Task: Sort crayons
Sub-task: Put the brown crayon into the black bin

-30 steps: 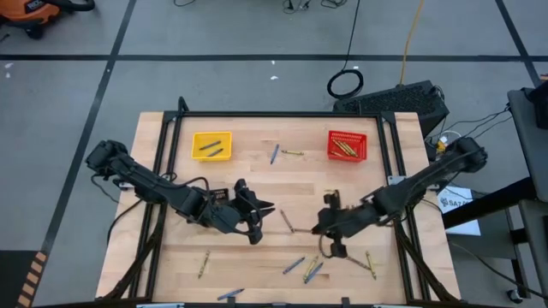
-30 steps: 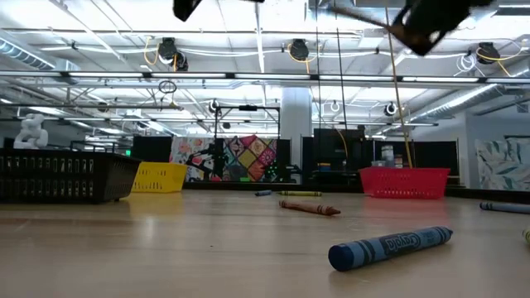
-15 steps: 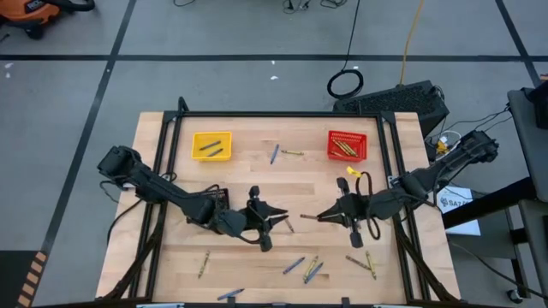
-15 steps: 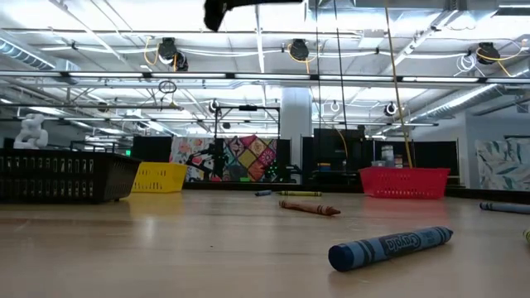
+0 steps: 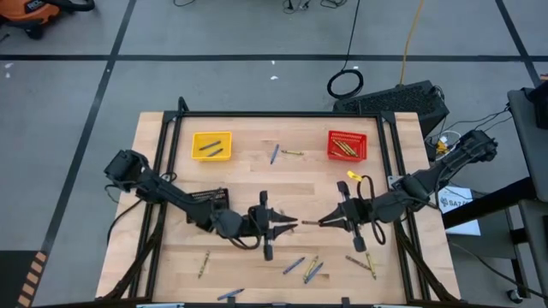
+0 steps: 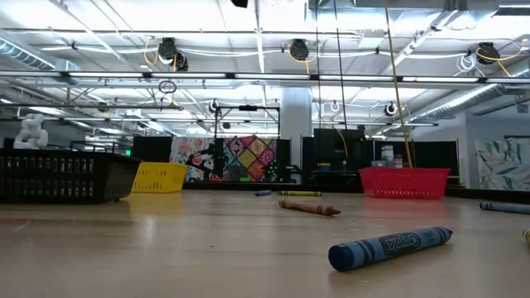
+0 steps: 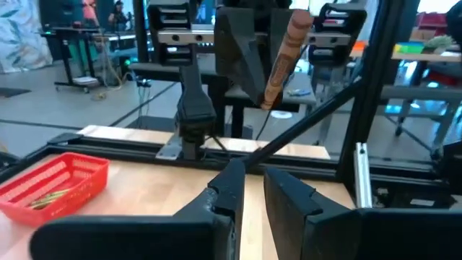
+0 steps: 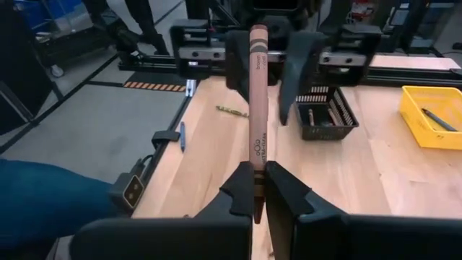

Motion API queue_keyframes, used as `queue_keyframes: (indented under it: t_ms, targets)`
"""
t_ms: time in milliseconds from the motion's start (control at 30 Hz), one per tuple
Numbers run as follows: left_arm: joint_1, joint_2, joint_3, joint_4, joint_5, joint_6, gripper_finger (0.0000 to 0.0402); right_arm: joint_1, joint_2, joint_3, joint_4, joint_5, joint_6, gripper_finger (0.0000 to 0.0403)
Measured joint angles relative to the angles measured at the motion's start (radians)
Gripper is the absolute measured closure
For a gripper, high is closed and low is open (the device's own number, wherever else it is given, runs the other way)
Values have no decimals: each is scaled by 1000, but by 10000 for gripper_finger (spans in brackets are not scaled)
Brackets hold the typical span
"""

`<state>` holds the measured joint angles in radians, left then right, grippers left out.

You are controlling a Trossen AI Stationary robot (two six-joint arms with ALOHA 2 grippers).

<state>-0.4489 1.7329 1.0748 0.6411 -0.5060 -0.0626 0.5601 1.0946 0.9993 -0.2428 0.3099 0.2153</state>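
Wooden table (image 5: 257, 184), baskets at its far edge, loose crayons near the front. Mid-table: right gripper (image 5: 322, 223) clamped on a brown crayon (image 8: 256, 108), held out toward the left gripper (image 5: 294, 226), fingers (image 7: 229, 189) parted, empty. Handover step, by the look. Next: closing squarely on the free end before release.

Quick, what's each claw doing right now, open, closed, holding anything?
Left claw: open, empty.
Right claw: closed on a brown crayon.
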Motion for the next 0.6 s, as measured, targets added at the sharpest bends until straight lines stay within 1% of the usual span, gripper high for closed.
queue_keyframes:
  t_ms: [200, 367, 600]
  targets:
    - [19, 0, 0, 73, 80, 1, 343, 4, 18, 0, 56, 1, -26, 403]
    - [31, 0, 0, 87, 83, 1, 343, 3, 38, 0, 66, 5, -30, 403]
    - [31, 0, 0, 87, 84, 24, 343, -2, 72, 0, 137, 15, -81, 403]
